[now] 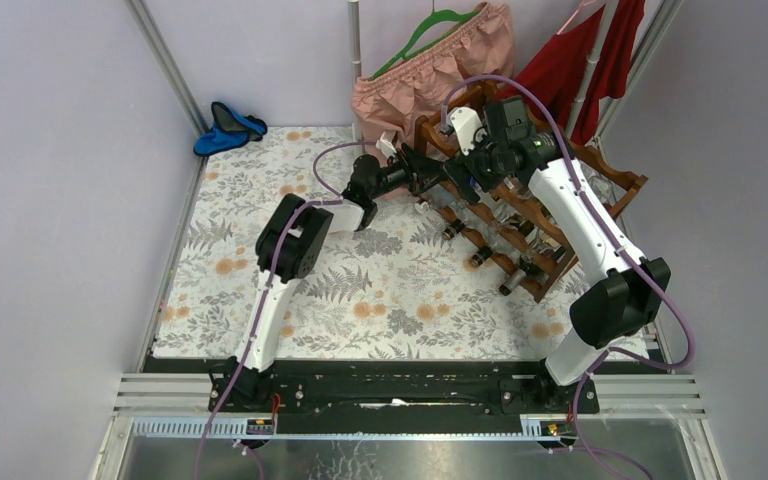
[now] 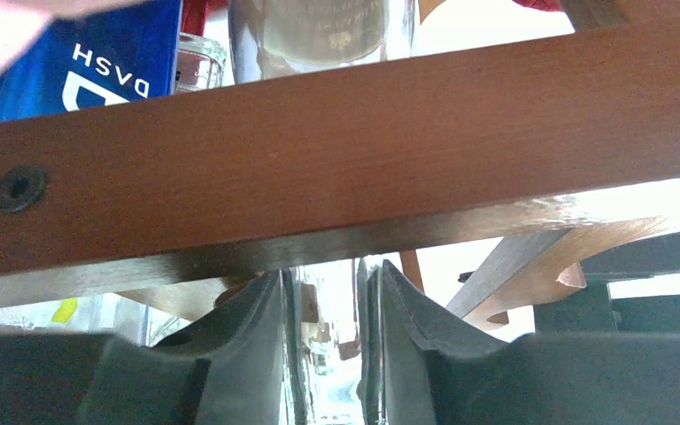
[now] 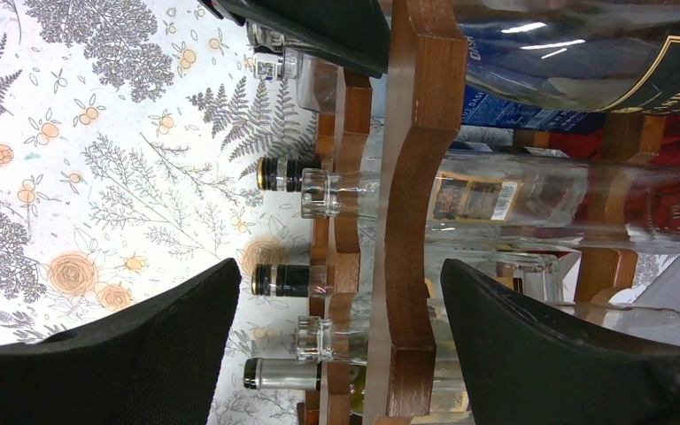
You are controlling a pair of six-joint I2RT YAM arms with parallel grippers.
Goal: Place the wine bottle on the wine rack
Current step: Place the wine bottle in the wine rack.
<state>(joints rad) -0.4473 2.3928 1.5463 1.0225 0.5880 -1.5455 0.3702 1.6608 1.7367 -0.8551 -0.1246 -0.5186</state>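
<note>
Left end effector point(image 2: 328, 288) beside wine rack point(image 2: 336, 150)

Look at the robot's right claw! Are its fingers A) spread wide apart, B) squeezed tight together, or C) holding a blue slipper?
A: in the right wrist view the right gripper has its two dark fingers far apart, with a wooden rail of the wine rack showing in the gap.
</note>
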